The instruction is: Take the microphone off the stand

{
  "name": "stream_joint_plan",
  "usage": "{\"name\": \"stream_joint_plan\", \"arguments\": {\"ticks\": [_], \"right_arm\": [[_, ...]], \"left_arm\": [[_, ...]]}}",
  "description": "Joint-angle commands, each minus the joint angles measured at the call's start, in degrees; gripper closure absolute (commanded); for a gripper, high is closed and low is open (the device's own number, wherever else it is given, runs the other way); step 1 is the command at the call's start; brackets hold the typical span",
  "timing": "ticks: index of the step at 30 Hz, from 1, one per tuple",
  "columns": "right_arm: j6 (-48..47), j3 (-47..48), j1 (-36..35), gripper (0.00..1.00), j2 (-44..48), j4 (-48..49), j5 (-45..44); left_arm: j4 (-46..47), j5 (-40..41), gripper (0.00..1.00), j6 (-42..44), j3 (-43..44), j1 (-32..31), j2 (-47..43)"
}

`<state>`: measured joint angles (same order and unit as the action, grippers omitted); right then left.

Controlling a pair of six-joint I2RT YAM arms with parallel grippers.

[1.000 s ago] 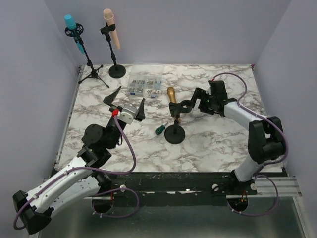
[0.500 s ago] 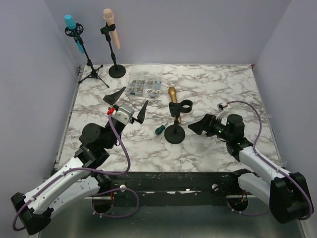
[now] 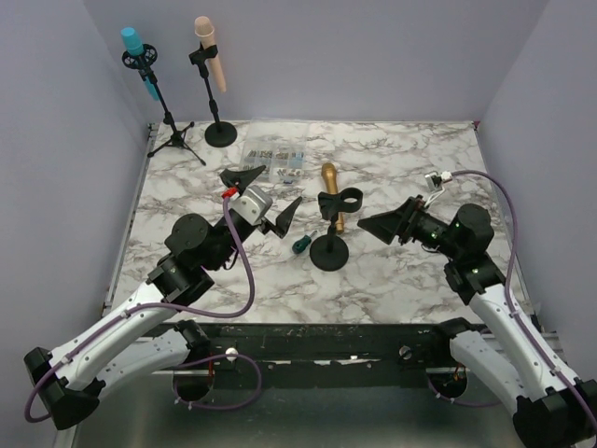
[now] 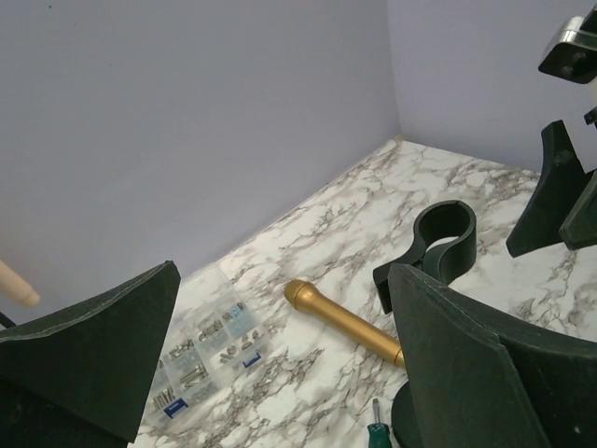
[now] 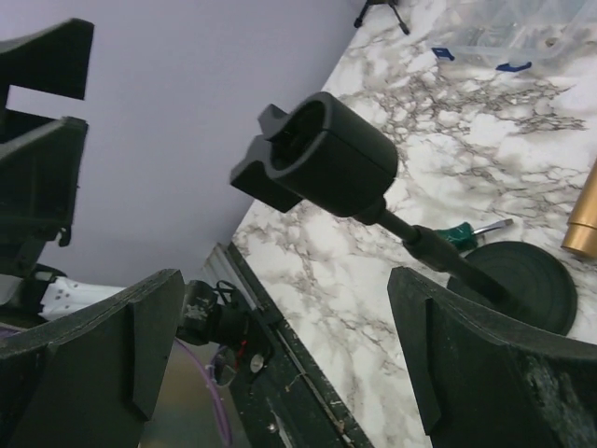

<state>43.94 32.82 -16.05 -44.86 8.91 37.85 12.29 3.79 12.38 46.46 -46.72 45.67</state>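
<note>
Mic (image 4: 345, 322) lies flat on bench (image 4: 373, 201) behind empty clip (image 4: 446, 238), head end away from you, straight ahead of your L hand (image 4: 280, 271). L hand and R hand (image 5: 284, 280) both wide open, holding nothing.

Overhead and wrist close-ups, common stand (image 3: 329, 254)

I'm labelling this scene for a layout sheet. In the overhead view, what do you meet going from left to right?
From the left: blue microphone → peach microphone → left tool → gold microphone → right tool. The parts box, screwdriver and empty stand overlap these, so they are left out.
</note>
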Motion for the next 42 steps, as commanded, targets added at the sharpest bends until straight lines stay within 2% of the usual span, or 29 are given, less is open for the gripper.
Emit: {"name": "stream_joint_plan", "arguments": {"ticks": [1, 5, 11, 15, 27, 42], "right_arm": [[4.67, 2.99, -0.30, 0.00, 1.13, -6.98, 0.78], [8.17, 6.31, -0.38, 0.00, -4.86, -7.85, 0.02], [7.95, 9.86, -0.92, 0.00, -12.87, -7.46, 0.30], [10.29, 9.89, -1.77, 0.00, -14.92, -3.07, 1.35], [11.52, 13.43, -5.10, 0.01, -20.59, 0.66, -0.99], [11.08, 12.80, -6.26, 0.39, -26.48, 1.20, -2.34]], "left_arm": [[-0.69, 0.84, 0.02, 3.04, 0.10, -2.32, -1.11], [0.49, 2.69, 0.02, 4.86, -0.97, -3.57, -1.00], [0.10, 3.14, 0.02, 5.53, -0.75, -4.26, -0.07], [0.51, 4.21, 0.02, 6.40, -1.00, -4.27, -0.06], [1.41, 5.56, 0.02, 8.01, -1.45, -4.27, -0.04], [1.94, 6.21, 0.02, 8.80, -1.85, -4.28, 0.08]]}}
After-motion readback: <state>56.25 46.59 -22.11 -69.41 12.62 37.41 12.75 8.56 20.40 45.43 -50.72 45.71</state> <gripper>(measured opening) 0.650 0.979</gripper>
